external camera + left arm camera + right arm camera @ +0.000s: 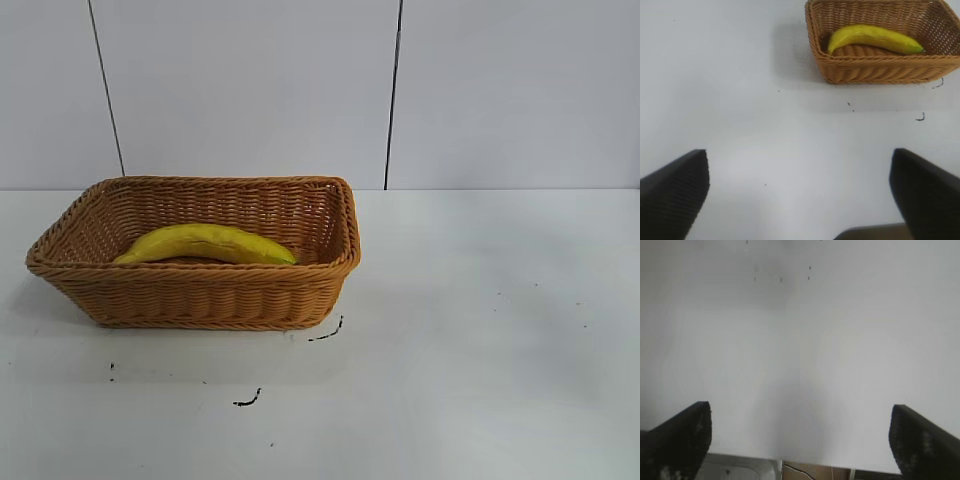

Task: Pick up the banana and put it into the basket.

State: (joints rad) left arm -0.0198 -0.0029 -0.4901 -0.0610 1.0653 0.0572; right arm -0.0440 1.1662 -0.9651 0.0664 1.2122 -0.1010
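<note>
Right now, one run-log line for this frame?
banana: inside basket | left gripper: open, empty, away from basket | right gripper: open, empty, over table

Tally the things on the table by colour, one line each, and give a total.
Yellow: 1, the banana, lying inside the basket.
Tan-orange: 1, the basket, on the white table.
Total: 2.
Left gripper and right gripper open, holding nothing.

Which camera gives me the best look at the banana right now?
The left wrist view: the banana shows whole inside the basket. The exterior view hides its lower edge behind the near rim. The right wrist view shows only table.
</note>
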